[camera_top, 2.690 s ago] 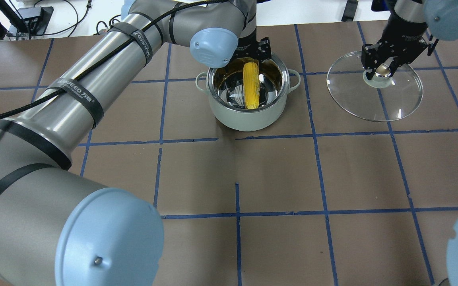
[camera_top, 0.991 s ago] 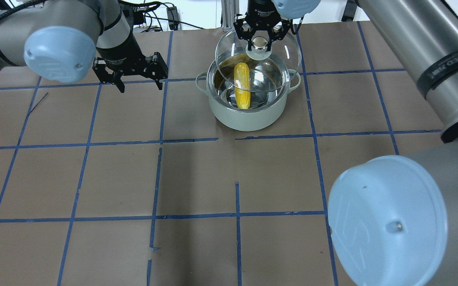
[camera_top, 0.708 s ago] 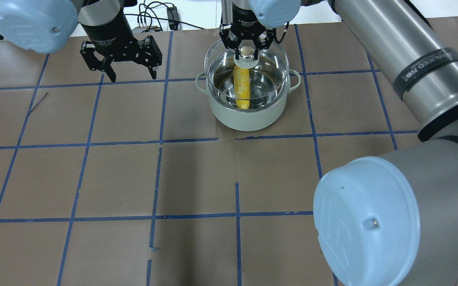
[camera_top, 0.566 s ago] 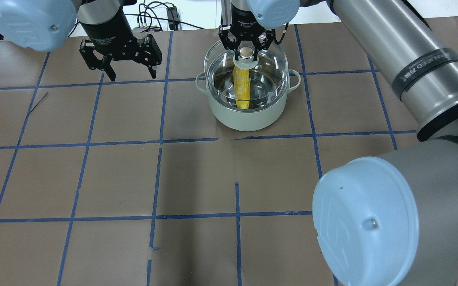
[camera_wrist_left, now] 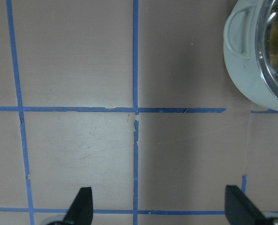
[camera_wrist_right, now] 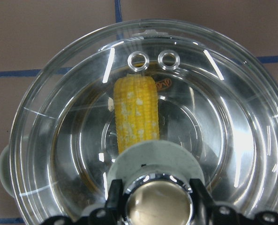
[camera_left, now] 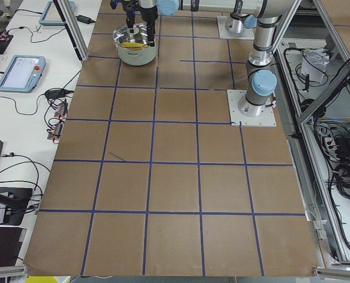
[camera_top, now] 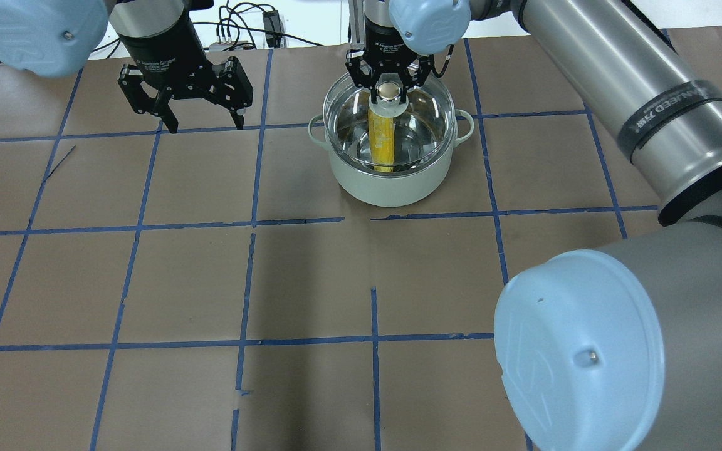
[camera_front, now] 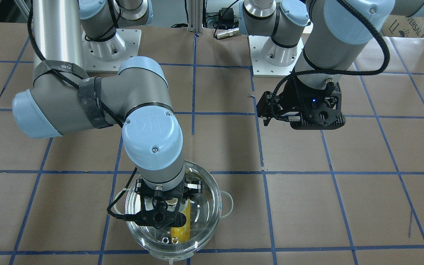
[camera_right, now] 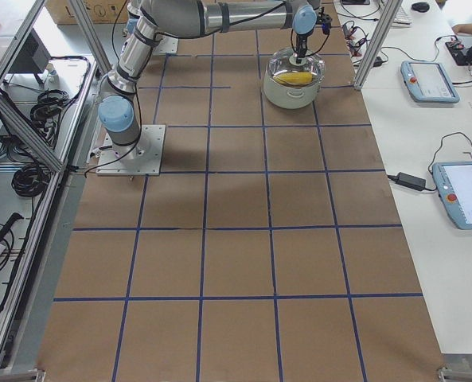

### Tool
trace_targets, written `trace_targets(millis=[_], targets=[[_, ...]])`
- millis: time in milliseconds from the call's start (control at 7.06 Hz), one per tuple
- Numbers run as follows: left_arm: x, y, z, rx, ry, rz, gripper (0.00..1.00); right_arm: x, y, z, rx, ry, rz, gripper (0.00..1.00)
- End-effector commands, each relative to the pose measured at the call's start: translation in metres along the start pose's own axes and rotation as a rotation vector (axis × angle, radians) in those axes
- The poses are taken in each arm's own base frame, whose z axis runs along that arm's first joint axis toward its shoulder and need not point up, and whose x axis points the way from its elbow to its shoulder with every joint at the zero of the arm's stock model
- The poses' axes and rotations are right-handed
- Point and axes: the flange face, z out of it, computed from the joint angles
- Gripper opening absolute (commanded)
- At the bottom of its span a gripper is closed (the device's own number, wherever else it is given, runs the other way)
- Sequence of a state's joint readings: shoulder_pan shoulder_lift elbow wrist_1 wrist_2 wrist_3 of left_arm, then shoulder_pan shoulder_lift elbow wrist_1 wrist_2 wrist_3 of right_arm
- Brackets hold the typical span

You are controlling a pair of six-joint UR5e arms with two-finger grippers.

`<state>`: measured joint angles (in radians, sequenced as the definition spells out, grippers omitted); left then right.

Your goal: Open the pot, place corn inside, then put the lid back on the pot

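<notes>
The pot (camera_top: 392,181) stands at the table's far middle, with the corn (camera_top: 381,141) lying inside it. The clear glass lid (camera_top: 427,119) lies level over the pot's rim; I cannot tell whether it rests fully on it. My right gripper (camera_top: 388,88) is shut on the lid's knob (camera_wrist_right: 157,201). In the right wrist view the corn (camera_wrist_right: 134,112) shows through the lid (camera_wrist_right: 232,117). My left gripper (camera_top: 204,125) is open and empty above the table, left of the pot. The left wrist view shows the pot (camera_wrist_left: 244,70) at the upper right.
The table is brown paper with a grid of blue tape lines (camera_top: 373,338). Both arm bases (camera_front: 274,55) stand at the robot's side of the table. My right arm's elbow (camera_top: 580,351) looms over the near right of the overhead view.
My right gripper has carried the lid from the table's right to over the pot and lowered it. My left gripper has drawn back to the left, open.
</notes>
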<state>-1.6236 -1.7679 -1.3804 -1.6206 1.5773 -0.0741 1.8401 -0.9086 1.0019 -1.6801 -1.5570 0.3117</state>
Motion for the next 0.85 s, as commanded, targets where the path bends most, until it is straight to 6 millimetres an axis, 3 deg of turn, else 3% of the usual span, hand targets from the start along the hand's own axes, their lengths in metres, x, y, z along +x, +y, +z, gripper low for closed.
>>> trace_targets(millis=[0, 708], targets=[[-0.0019, -0.004, 0.0049, -0.009, -0.002, -0.003, 1.0, 0.0005, 0.0007, 0.0004, -0.006, -0.001, 0.004, 0.08], [-0.0029, -0.0037, 0.0122, -0.048, -0.006, -0.004, 1.0, 0.0012, 0.0037, 0.0071, -0.049, 0.008, 0.011, 0.16]])
